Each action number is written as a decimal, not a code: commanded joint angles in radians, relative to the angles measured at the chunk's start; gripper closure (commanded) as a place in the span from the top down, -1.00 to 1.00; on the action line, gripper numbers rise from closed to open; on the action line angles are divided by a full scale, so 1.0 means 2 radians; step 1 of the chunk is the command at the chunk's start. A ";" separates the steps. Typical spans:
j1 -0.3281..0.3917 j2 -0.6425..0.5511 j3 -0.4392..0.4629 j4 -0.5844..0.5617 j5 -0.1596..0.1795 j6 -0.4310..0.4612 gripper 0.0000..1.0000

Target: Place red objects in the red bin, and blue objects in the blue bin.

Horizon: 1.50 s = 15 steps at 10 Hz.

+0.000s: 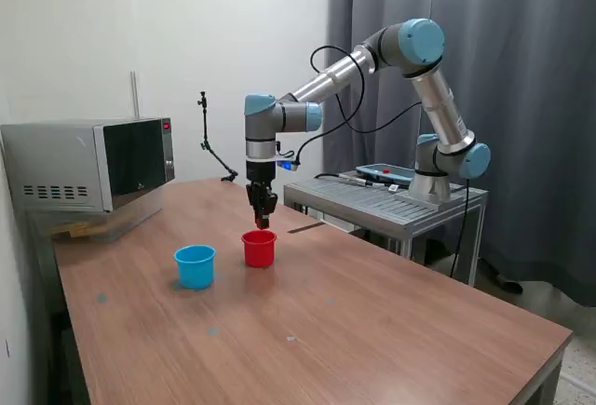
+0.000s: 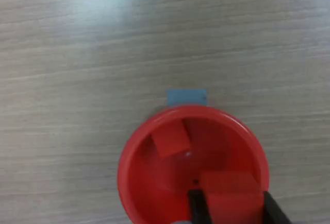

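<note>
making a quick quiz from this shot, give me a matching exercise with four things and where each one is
Things
1. red cup
2. blue cup
3. red cube held by the gripper
4. other red cube

Places
A. lying on the floor of the red cup
B. between the fingers, just above the red cup
C. on the table, straight below the gripper
D. on the table, toward the exterior view's left of the red cup

Pairs: 1-C, 2-D, 3-B, 4-A
</note>
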 commanded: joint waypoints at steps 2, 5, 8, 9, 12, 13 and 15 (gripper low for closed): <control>0.000 0.000 -0.001 -0.001 -0.001 0.000 1.00; 0.000 0.000 -0.001 -0.001 -0.001 0.000 1.00; 0.005 -0.043 0.002 0.006 -0.002 0.002 1.00; 0.005 -0.096 0.004 0.031 0.000 0.001 1.00; 0.014 -0.237 0.015 0.170 0.001 -0.007 1.00; 0.014 -0.270 0.028 0.202 0.002 -0.005 1.00; 0.046 -0.304 0.040 0.250 0.031 -0.005 1.00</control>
